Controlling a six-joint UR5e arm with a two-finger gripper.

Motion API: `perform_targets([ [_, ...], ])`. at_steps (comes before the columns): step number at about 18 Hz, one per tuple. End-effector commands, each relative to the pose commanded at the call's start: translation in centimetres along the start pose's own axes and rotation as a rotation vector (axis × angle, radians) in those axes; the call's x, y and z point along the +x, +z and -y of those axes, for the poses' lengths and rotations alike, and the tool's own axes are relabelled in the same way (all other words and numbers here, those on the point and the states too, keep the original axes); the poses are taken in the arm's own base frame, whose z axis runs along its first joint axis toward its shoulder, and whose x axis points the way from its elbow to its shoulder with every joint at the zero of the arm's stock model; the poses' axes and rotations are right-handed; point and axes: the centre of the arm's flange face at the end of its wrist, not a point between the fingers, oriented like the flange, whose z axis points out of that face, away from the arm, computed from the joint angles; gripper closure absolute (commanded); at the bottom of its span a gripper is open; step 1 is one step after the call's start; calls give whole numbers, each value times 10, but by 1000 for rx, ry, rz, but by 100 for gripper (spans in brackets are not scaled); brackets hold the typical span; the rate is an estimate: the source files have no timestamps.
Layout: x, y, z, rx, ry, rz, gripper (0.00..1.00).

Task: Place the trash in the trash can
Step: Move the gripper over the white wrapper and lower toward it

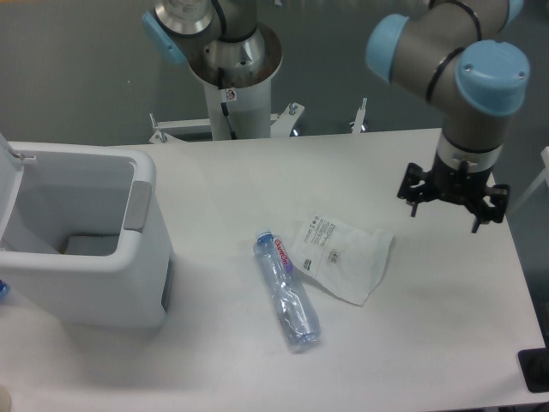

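- You are looking at a white, flat-topped table (pixel 429 343) taking up most of the view.
- Behind the table's far edge, a white metal frame with bolts (pixel 257 127) is sitting low, partly hidden.
- A dull grey-green floor (pixel 77 77) is showing beyond that.
- At the lower right corner, a small dark object (pixel 535 371) is poking in; you cannot tell what it is.

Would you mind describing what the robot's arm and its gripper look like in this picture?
The arm is made of thick grey cylindrical segments with light blue round caps at the joints and thin black rings between sections. Its silver-grey base sits on a white pedestal, where a black cable runs down. The gripper is black and angular, mounted below a grey and silver wrist.
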Motion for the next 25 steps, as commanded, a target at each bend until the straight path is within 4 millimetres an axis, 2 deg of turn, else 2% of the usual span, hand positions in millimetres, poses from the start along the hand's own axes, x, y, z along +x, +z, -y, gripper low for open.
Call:
perform_targets([
  [2,2,2,1,-2,0,-6,0],
  [4,7,13,1,-9,-6,-26,0],
  [7,29,55,-6,-21,-6,-81,0],
  [10,57,99,-12,4,-20,-26,0],
  [15,102,143,23,-27,7,-83,0],
  [19,112,166,28,-96,-39,-83,0],
  [25,136,185,47,-114,-21,-111,0],
])
